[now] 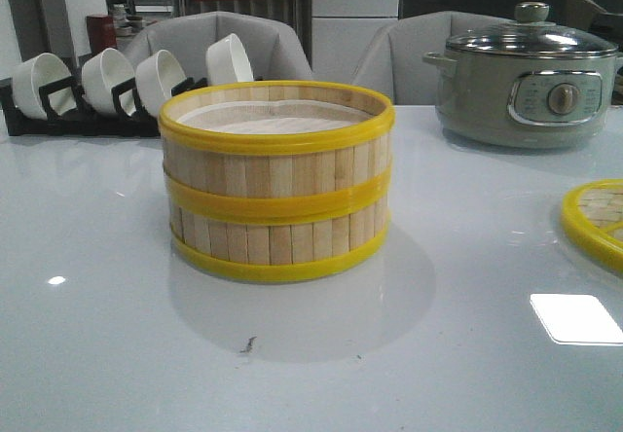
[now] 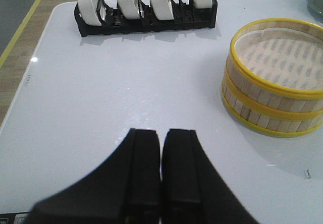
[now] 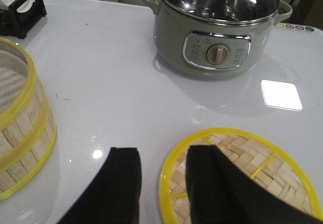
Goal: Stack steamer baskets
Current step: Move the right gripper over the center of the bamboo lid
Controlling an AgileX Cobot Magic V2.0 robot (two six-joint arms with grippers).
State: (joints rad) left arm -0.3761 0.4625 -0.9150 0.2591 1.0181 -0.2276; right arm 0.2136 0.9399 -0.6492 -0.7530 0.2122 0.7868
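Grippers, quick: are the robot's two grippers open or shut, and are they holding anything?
Left gripper: shut, holding nothing.
Right gripper: open, holding nothing, over the woven lid.

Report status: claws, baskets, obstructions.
Left claw shut, empty. Right claw open, empty, above woven lid. Steamer baskets stacked, two high. Nothing obstructing.

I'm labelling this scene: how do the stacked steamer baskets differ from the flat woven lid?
The steamer baskets are a tall two-tier drum with walls of vertical slats; the lid is a flat disc of woven strips. The baskets stand mid-table in the front view; the lid lies at the right edge, under the open right gripper. Both are light wood with bright yellow rims and rest on the white table.
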